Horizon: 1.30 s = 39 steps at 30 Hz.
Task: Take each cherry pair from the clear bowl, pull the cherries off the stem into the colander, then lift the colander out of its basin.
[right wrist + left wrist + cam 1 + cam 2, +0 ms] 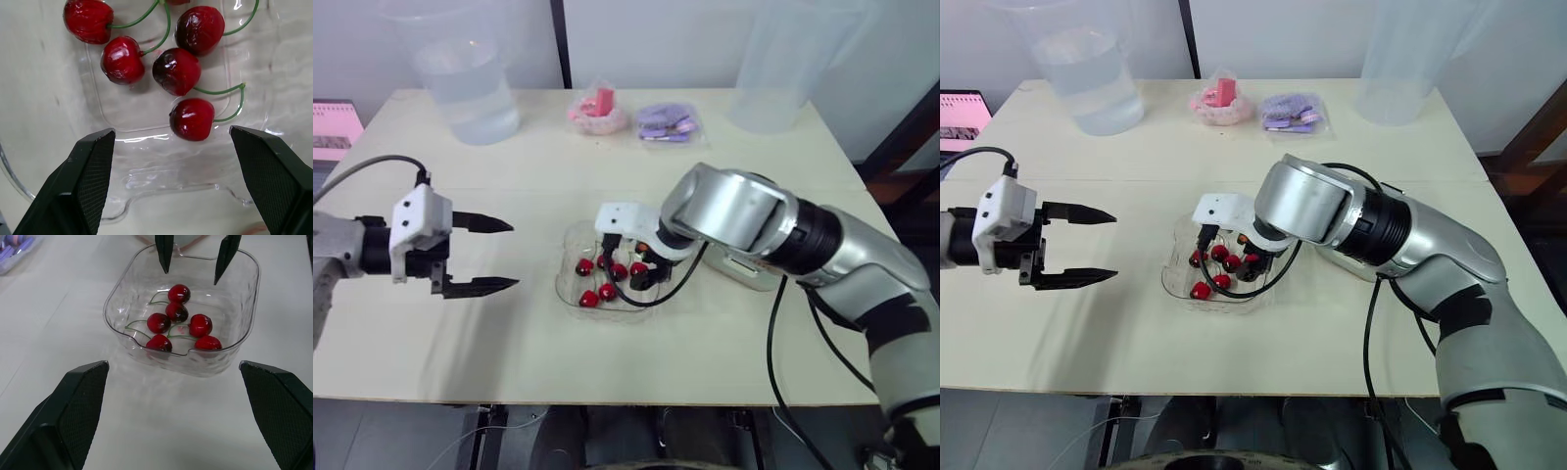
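Mid-table, the clear bowl (247, 303) holds six cherries (177, 312) — right gripper (190, 276) hangs open just over them, so it's nearer; left gripper (514, 255), open too, sits well off left.

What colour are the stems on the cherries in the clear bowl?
Green, thin and curved. The stems show best in the right wrist view.

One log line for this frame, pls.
right tool: open, over clear bowl | left tool: open, beside bowl, apart | cherries: in bowl, none gripped
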Tool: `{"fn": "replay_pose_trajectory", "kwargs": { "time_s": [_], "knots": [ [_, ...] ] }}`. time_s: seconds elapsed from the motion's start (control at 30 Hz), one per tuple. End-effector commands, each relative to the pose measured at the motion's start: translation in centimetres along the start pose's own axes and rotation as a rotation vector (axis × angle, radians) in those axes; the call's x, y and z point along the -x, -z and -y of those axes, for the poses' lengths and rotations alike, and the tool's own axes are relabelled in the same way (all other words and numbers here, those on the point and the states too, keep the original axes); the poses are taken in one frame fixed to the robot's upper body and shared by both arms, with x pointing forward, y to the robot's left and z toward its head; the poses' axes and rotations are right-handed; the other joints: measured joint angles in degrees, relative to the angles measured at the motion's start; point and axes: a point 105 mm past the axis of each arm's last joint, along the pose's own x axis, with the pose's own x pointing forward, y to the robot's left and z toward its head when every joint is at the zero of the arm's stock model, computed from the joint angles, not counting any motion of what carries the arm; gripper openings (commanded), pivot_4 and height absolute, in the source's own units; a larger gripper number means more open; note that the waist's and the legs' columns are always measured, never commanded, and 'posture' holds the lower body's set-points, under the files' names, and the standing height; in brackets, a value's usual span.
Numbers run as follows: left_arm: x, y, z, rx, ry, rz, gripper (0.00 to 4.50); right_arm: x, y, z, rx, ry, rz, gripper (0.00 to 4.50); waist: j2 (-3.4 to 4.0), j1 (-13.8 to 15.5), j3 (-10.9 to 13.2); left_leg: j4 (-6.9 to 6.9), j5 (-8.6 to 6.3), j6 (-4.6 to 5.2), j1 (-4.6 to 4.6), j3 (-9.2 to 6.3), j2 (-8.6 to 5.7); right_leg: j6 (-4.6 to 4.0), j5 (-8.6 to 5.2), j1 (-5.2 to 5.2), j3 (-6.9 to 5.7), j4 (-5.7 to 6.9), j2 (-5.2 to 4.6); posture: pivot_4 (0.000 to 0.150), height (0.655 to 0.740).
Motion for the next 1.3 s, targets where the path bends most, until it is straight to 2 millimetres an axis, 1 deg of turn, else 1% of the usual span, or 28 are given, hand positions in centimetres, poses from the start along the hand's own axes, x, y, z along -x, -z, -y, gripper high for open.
{"fn": "replay_pose_trajectory", "kwargs": {
  "time_s": [0.03, 0.17, 0.3, 0.43, 0.67, 0.73, 0.77, 0.9, 0.93, 0.97, 1.03, 1.13, 1.23, 1.3],
  "knots": [
    [0.1, -0.9, 0.2, -0.031, -0.008, 0.016, 4.5, 0.1, -1.0, 0.2, 0.032, 0.029, 0.005, 3.93, 0.0, 0.0, 0.0, 0.0, 0.0, 0.0, 0.0, 0.0, 0.0, 0.0, 0.0, 0.0, 0.0, 0.0, 0.0, 0.15, 0.7367],
    [0.1, -1.0, 0.4, -0.027, -0.014, 0.017, 4.5, -0.3, -1.2, 0.3, 0.055, 0.037, -0.004, 3.93, 0.0, 0.0, 0.0, 0.0, 0.0, 0.0, -0.05, -0.01, 0.0, 0.0, 0.0, -0.06, -0.01, 0.01, 0.0, 0.15, 0.7367],
    [0.0, -1.1, 0.6, -0.022, -0.021, 0.021, 4.5, -1.7, -0.9, 0.4, 0.113, 0.049, -0.038, 3.93, 0.0, -0.1, 0.0, 0.0, 0.0, 0.0, -0.13, -0.02, 0.0, 0.0, 0.0, -0.13, -0.01, 0.0, 0.0, 0.15, 0.7367],
    [0.0, -1.1, 0.8, -0.018, -0.027, 0.023, 4.5, -2.2, -0.7, 0.7, 0.155, 0.063, -0.051, 3.93, -0.01, -0.1, 0.0, 0.04, 0.0, 0.0, -0.41, -0.07, 0.0, 0.0, 0.01, -0.37, -0.06, 0.01, 0.0, 0.15, 0.7367],
    [-0.1, -1.3, 0.9, -0.014, -0.041, 0.031, 4.5, -2.7, -0.2, 1.0, 0.215, 0.065, -0.068, 3.93, -0.01, 0.0, 0.0, 0.05, 0.0, 0.0, -0.46, -0.09, -0.01, 0.0, 0.01, -0.41, -0.1, -0.01, -0.01, 0.15, 0.7367],
    [-0.2, -1.3, 1.0, -0.015, -0.042, 0.032, 4.5, -2.8, -0.1, 1.0, 0.223, 0.066, -0.072, 3.45, -0.01, 0.0, 0.0, 0.05, 0.0, 0.0, -0.46, -0.11, -0.01, 0.0, 0.01, -0.41, -0.11, 0.0, 0.0, 0.15, 0.7367],
    [-0.2, -1.3, 1.0, -0.016, -0.043, 0.033, 4.5, -2.8, -0.1, 0.9, 0.228, 0.062, -0.074, 3.07, -0.01, 0.0, 0.0, 0.05, 0.0, 0.0, -0.47, -0.11, -0.01, 0.0, 0.01, -0.41, -0.11, 0.0, 0.0, 0.15, 0.7367],
    [-0.3, -1.4, 0.8, -0.021, -0.047, 0.035, 4.5, -3.0, 0.1, 0.7, 0.247, 0.048, -0.079, 1.07, -0.01, 0.0, 0.0, 0.05, 0.0, 0.0, -0.46, -0.11, -0.01, 0.0, 0.01, -0.41, -0.11, -0.01, 0.0, 0.15, 0.7367],
    [-0.3, -1.5, 0.8, -0.022, -0.047, 0.036, 4.5, -3.0, 0.1, 0.6, 0.252, 0.045, -0.08, 0.71, -0.01, 0.0, 0.0, 0.05, 0.0, 0.0, -0.46, -0.11, -0.01, 0.0, 0.01, -0.41, -0.11, 0.0, 0.0, 0.15, 0.7367],
    [-0.3, -1.5, 0.8, -0.024, -0.047, 0.037, 4.5, -3.0, 0.1, 0.5, 0.256, 0.042, -0.08, 0.54, -0.01, 0.0, 0.0, 0.05, 0.0, 0.0, -0.46, -0.11, -0.01, 0.0, 0.01, -0.41, -0.11, -0.01, 0.0, 0.15, 0.7367],
    [-0.3, -1.6, 0.8, -0.026, -0.047, 0.039, 4.5, -2.9, -0.1, 0.4, 0.273, 0.04, -0.074, 0.38, -0.01, 0.0, 0.0, 0.05, 0.0, 0.0, -0.46, -0.11, -0.01, 0.0, 0.01, -0.41, -0.11, -0.01, 0.0, 0.15, 0.7367],
    [-0.3, -1.6, 0.6, -0.028, -0.048, 0.039, 4.5, -2.4, -0.6, 0.3, 0.317, 0.041, -0.049, 0.38, -0.01, 0.0, 0.0, 0.05, 0.0, 0.0, -0.46, -0.12, -0.01, 0.0, 0.01, -0.41, -0.12, -0.01, 0.0, 0.15, 0.7367],
    [-0.2, -1.7, 0.4, -0.03, -0.05, 0.037, 4.5, -1.2, -1.0, 0.5, 0.373, 0.05, -0.02, 0.38, -0.01, 0.1, 0.0, 0.05, 0.0, 0.0, -0.47, -0.12, -0.01, 0.0, 0.01, -0.4, -0.13, -0.01, -0.01, 0.15, 0.7367],
    [-0.2, -1.8, 0.2, -0.031, -0.052, 0.039, 4.5, 0.0, -1.3, 0.8, 0.438, 0.083, 0.014, 0.38, -0.01, 0.1, 0.0, 0.06, 0.0, 0.0, -0.47, -0.12, -0.02, 0.0, 0.01, -0.39, -0.13, -0.03, -0.02, 0.15, 0.7367]
  ]
}}
